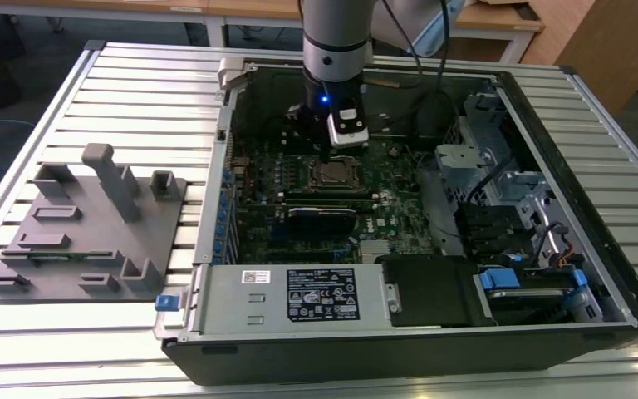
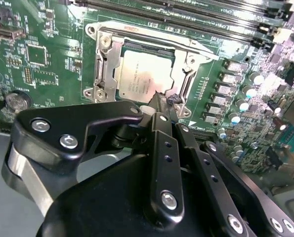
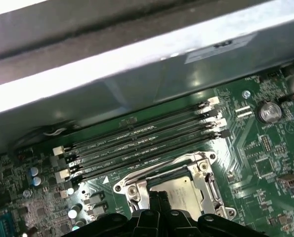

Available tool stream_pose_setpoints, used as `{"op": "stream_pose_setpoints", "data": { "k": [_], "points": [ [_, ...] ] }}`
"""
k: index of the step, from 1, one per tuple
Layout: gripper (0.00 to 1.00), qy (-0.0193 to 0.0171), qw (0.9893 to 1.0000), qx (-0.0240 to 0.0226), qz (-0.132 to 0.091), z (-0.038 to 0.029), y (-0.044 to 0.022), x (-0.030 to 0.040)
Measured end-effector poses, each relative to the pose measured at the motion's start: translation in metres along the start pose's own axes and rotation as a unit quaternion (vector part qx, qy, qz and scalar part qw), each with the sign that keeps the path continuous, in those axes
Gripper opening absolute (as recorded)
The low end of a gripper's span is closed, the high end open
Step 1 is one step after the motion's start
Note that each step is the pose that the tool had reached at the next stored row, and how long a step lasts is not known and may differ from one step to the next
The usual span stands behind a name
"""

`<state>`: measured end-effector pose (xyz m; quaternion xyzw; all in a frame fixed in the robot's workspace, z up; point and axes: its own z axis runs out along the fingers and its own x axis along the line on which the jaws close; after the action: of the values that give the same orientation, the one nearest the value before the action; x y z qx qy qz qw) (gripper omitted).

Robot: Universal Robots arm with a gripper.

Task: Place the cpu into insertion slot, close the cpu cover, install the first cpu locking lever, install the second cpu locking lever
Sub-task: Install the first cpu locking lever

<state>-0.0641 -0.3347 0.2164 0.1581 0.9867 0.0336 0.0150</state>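
The cpu (image 2: 137, 74), with its dull silver top, lies flat in the insertion slot (image 1: 336, 173) on the green board inside the open computer case. The shiny cpu cover (image 2: 106, 64) lies down around it, and the chip shows through its square window. A thin metal lever (image 2: 156, 40) runs along one side of the socket. My gripper (image 2: 164, 101) is shut with nothing between its fingers, its tips right at the edge of the cpu. In the exterior view the gripper (image 1: 339, 150) hangs just above the socket. The first wrist view has the cpu (image 3: 179, 190) behind the fingertips (image 3: 156, 200).
Long black memory slots (image 3: 142, 143) run beside the socket, next to the case wall (image 3: 137, 59). Capacitors (image 2: 231, 94) stand close by. A power supply (image 1: 296, 295) and a drive cage (image 1: 518, 216) fill the case. A grey fixture plate (image 1: 86, 224) lies on the table at the exterior view's left.
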Motion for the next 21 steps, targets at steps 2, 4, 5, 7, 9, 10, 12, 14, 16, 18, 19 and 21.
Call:
{"op": "stream_pose_setpoints", "data": {
  "k": [2,4,5,7,9,10,12,14,16,18,19,21],
  "points": [
    [0.1,0.0001,1.0,0.0,-0.002,0.0,0.0,0.0],
    [0.1,0.0001,1.0,-0.0001,-0.002,0.0001,0.0,0.0],
    [0.1,0.0001,1.0,-0.0001,-0.002,0.0001,0.0,0.0],
    [0.1,0.0001,1.0,-0.0001,-0.002,0.0001,0.0,0.0],
    [0.1,0.0001,1.0,-0.0001,-0.002,0.0001,0.0,0.0],
    [0.1,0.0001,1.0,-0.0001,-0.002,0.0001,0.0,0.0],
    [0.1,0.0001,1.0,-0.0001,-0.002,-0.0006,0.0,0.0],
    [0.1,0.0001,1.0,-0.0001,-0.002,-0.0027,0.0002,-0.0001],
    [0.1,0.0001,1.0,-0.0001,-0.002,-0.0047,0.0004,-0.0001],
    [0.1,0.0001,1.0,-0.0001,-0.002,-0.006,0.0004,-0.0001],
    [0.1,0.0002,1.0,-0.0001,-0.003,-0.0064,0.0005,-0.0002],
    [0.1,0.0002,1.0,-0.0003,-0.004,-0.0064,0.0005,-0.0002]
  ]
}}
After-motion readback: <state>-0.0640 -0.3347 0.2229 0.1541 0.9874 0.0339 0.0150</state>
